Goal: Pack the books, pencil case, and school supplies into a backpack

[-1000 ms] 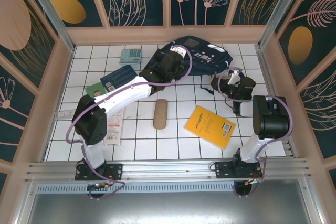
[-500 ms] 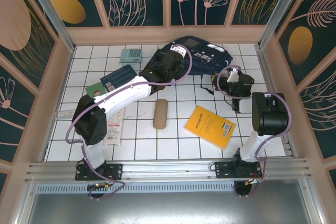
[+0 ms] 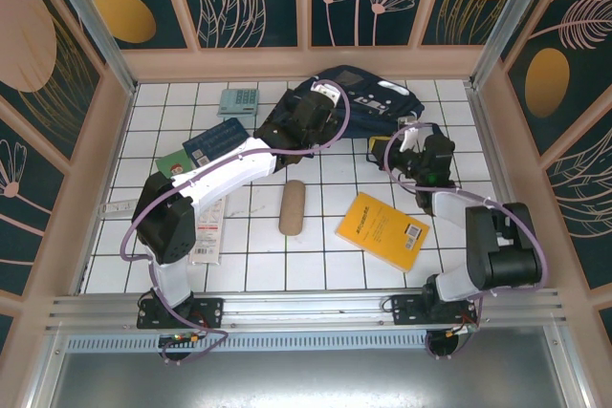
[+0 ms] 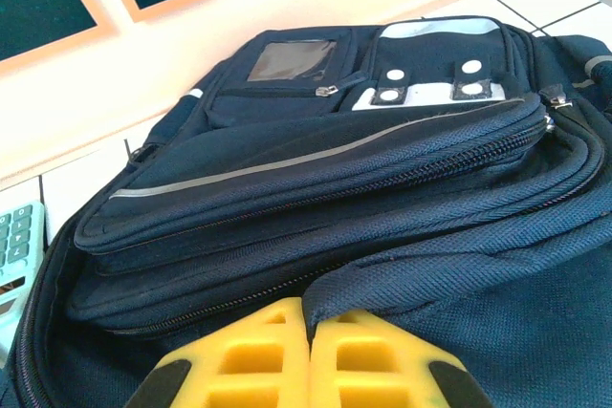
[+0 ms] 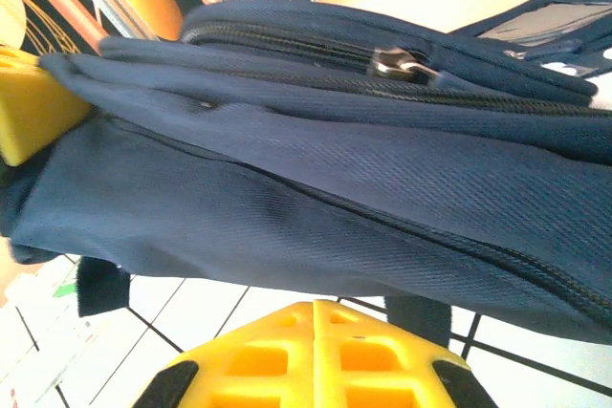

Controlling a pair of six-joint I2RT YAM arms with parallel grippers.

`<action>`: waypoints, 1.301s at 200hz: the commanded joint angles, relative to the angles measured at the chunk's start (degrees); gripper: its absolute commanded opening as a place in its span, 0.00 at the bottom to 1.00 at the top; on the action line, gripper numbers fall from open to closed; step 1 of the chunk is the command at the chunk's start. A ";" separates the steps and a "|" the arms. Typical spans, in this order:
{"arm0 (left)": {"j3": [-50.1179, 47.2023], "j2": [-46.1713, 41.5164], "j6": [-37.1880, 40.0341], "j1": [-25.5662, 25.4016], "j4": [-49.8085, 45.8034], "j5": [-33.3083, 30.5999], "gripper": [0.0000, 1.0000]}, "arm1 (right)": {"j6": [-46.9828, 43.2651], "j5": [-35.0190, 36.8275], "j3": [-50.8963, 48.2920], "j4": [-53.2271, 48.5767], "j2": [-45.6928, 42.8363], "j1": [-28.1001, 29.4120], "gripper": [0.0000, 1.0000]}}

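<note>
Item: backpack (image 3: 368,102), far centre of tabletop (image 3: 325,269). My left jaws: clenched on a fold of its navy fabric, likely to lift the opening. My right jaws: clenched at its right edge; whether they hold anything, I cannot tell. Unpacked: pencil case (image 3: 292,207), yellow book (image 3: 382,229).

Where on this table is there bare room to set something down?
Bare tiles run along the near edge, in front of the pencil case and yellow book, and between those two. Crowded: the left side, with blue book, green book and white packet, and around the backpack.
</note>
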 commanded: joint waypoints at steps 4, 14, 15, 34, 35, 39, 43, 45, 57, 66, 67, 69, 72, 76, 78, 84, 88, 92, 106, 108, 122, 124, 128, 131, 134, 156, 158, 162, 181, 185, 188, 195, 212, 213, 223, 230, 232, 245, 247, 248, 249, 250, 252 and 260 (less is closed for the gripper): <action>3.23 -0.67 -2.41 0.67 2.87 -1.82 0.00 | -3.43 3.37 1.46 -5.11 -4.39 0.22 0.00; 3.33 -0.87 -2.23 0.66 2.87 -2.03 0.00 | -4.30 4.24 1.00 -5.24 -5.37 -0.06 0.02; 3.32 -0.90 -2.19 0.67 2.87 -2.07 0.00 | -4.30 4.28 0.92 -5.21 -5.46 -0.14 0.03; 3.60 -1.45 -1.67 0.60 2.86 -3.13 0.00 | -3.10 3.90 -0.48 -3.01 -6.16 -1.82 0.15; 3.63 -1.46 -1.64 0.59 2.86 -3.14 0.00 | -2.91 3.85 -0.57 -2.82 -6.16 -1.94 0.16; 3.78 -1.61 -1.50 0.58 2.78 -3.31 0.00 | -2.28 3.67 -1.06 -1.60 -6.27 -2.18 0.20; 3.91 -1.76 -1.40 0.58 2.70 -3.67 0.00 | -1.83 3.42 -1.76 0.12 -6.40 -2.34 0.23; 4.05 -1.85 -1.30 0.58 2.63 -3.72 0.00 | -1.69 3.37 -2.23 1.22 -6.47 -2.42 0.24; 4.52 -2.20 -0.77 0.62 2.43 -4.75 0.00 | -1.32 4.92 -5.20 7.53 -7.08 -2.17 0.37; 4.80 -2.60 -0.33 0.66 2.34 -5.68 0.00 | -1.89 6.95 -6.79 9.78 -7.22 -2.00 0.43; 4.84 -2.65 -0.31 0.62 2.30 -5.73 0.00 | -1.91 7.26 -6.84 9.81 -7.22 -2.03 0.43; 4.88 -2.73 -0.21 0.63 2.26 -5.93 0.00 | -2.10 7.82 -6.99 9.83 -7.22 -2.01 0.44; 5.03 -2.91 -0.09 0.73 2.25 -6.04 0.00 | -2.39 8.56 -6.98 9.54 -7.14 -1.99 0.44; 4.98 -3.13 0.08 0.72 2.25 -6.32 0.00 | -2.73 9.52 -6.84 8.94 -7.05 -2.10 0.45; 5.05 -3.27 0.15 0.72 2.25 -6.45 0.00 | -2.94 9.82 -6.81 8.47 -6.87 -2.20 0.45; 5.05 -3.60 0.27 0.75 2.25 -6.82 0.00 | -3.45 10.18 -6.44 7.59 -6.26 -2.38 0.45; 4.98 -3.78 0.30 0.71 2.21 -7.08 0.00 | -3.44 10.07 -6.29 7.39 -5.77 -2.65 0.44; 4.98 -3.98 0.36 0.83 2.20 -7.22 0.00 | -3.20 9.83 -6.16 7.58 -5.18 -2.82 0.44; 4.84 -4.60 0.41 0.91 2.34 -7.24 0.00 | -2.61 9.96 -6.90 10.53 -3.39 -3.31 0.44; 4.77 -4.67 0.41 0.86 2.34 -7.32 0.00 | -2.61 10.12 -7.09 11.03 -3.14 -3.43 0.44; 4.65 -4.98 0.35 0.97 2.16 -7.52 0.00 | -2.67 9.70 -7.77 13.64 -1.01 -3.91 0.44; 4.66 -5.03 0.39 0.99 2.14 -7.47 0.00 | -2.64 9.53 -7.82 13.76 -0.70 -4.04 0.44; 4.63 -5.11 0.41 1.02 2.11 -7.50 0.00 | -2.41 9.18 -7.71 14.37 0.13 -4.35 0.43; 4.63 -5.18 0.41 1.01 2.10 -7.44 0.00 | -2.19 8.79 -7.74 14.97 0.80 -4.65 0.43; 4.62 -5.25 0.41 0.94 2.11 -7.41 0.00 | -1.50 8.19 -7.69 15.67 1.40 -5.01 0.43; 4.59 -5.61 0.49 0.96 2.05 -7.25 0.00 | 3.63 3.62 -7.67 22.71 6.61 -8.41 0.43; 4.62 -5.60 0.49 1.01 2.03 -7.29 0.00 | 4.03 3.02 -7.51 22.97 7.14 -8.68 0.43; 4.63 -5.73 0.57 0.96 2.03 -7.25 0.00 | 4.88 2.08 -7.03 23.38 8.04 -9.29 0.43; 4.63 -5.95 0.67 0.99 2.08 -7.19 0.00 | 5.98 -1.19 -4.74 24.40 11.76 -9.96 0.43; 4.56 -6.03 0.68 0.94 2.07 -7.07 0.00 | 6.02 -1.75 -4.28 24.50 12.38 -9.97 0.43; 4.59 -6.04 0.74 1.08 2.05 -6.96 0.00 | 6.13 -2.42 -3.88 24.52 12.94 -9.97 0.43; 4.63 -5.88 0.69 1.05 2.07 -6.89 0.00 | 6.22 -3.68 -2.89 24.60 14.27 -9.97 0.43; 4.76 -5.73 0.76 1.09 2.04 -6.80 0.00 | 7.38 -5.39 -1.58 27.04 17.23 -10.06 0.43; 4.78 -5.75 0.76 1.05 2.01 -6.82 0.00 | 7.52 -5.50 -1.56 27.27 17.44 -10.02 0.43; 4.72 -5.76 0.84 1.04 1.97 -6.70 0.00 | 8.79 -6.81 -1.26 29.90 19.03 -10.23 0.43; 4.65 -5.69 0.85 1.07 1.94 -6.62 0.00 | 9.98 -8.52 -1.15 32.51 20.23 -10.34 0.43; 4.63 -5.69 0.85 1.10 1.98 -6.59 0.00 | 10.19 -9.04 -1.06 33.15 20.58 -10.44 0.43; 4.70 -5.62 0.85 1.08 1.99 -6.24 0.00 | 12.62 -11.79 0.20 35.62 22.51 -10.76 0.44; 4.71 -5.60 0.85 1.06 1.99 -6.27 0.00 | 12.82 -12.15 0.48 35.64 22.93 -10.70 0.44; 4.67 -5.65 0.85 1.08 1.99 -6.21 0.00 | 12.92 -12.22 0.66 35.57 23.06 -10.73 0.44; 4.69 -5.62 0.85 1.05 1.99 -6.17 0.00 | 12.96 -12.48 0.84 35.54 23.26 -10.70 0.44; 4.70 -5.61 0.89 1.04 1.99 -6.16 0.00 | 12.99 -12.69 1.02 35.48 23.36 -10.73 0.44; 4.71 -5.65 0.86 1.05 1.99 -6.17 0.00 | 13.14 -13.01 1.28 35.43 23.67 -10.76 0.44; 4.76 -5.61 0.87 1.07 1.99 -6.06 0.00 | 13.42 -13.77 2.47 34.87 24.77 -10.68 0.44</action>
